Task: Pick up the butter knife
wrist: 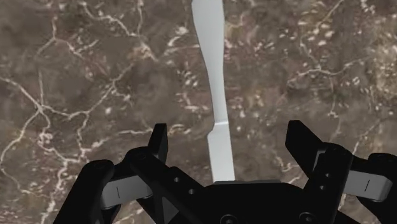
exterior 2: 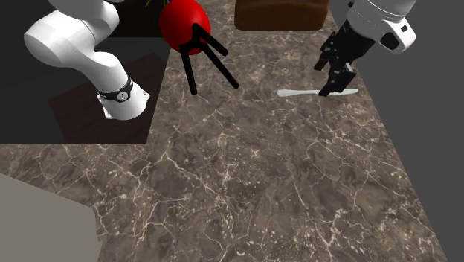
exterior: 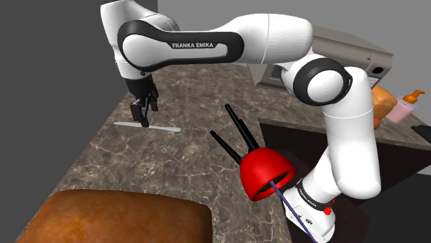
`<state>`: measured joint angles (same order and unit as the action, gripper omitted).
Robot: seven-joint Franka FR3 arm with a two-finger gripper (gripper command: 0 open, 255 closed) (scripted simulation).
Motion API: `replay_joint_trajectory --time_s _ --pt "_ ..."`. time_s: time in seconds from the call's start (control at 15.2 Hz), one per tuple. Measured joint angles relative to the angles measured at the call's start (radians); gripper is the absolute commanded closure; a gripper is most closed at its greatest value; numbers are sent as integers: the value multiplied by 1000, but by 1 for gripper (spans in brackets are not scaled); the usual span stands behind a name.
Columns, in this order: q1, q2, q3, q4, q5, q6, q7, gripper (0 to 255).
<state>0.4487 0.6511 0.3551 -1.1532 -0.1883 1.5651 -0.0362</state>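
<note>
The butter knife [exterior: 160, 128] is a flat pale grey piece lying on the brown marble counter [exterior: 200, 90], near the counter's edge on the shoulder view's left. My black gripper [exterior: 144, 119] points straight down over the knife's middle. In the second exterior view the gripper [exterior 2: 332, 87] has its fingertips down at the knife [exterior 2: 301, 92]. The wrist view shows the gripper [wrist: 229, 137] open, with the knife [wrist: 213, 76] running between the two fingers [wrist: 158, 141] and neither finger touching it.
A red rounded object [exterior: 268, 172] with black sticks lies on the counter near the arm's base. A brown block [exterior: 117, 217] sits at the counter's near end. A grey appliance [exterior: 345, 52] and a pink bottle [exterior: 404, 107] stand behind the arm.
</note>
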Motion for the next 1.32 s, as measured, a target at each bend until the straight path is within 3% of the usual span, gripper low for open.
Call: replay_joint_trajectory --time_s 0.4,0.46,1.32 --pt "-5 16 -3 -53 -6 67 0 0" --pt "-6 15 -3 -58 -6 72 1 255" --pt "-6 9 -2 -45 -4 54 -1 255"
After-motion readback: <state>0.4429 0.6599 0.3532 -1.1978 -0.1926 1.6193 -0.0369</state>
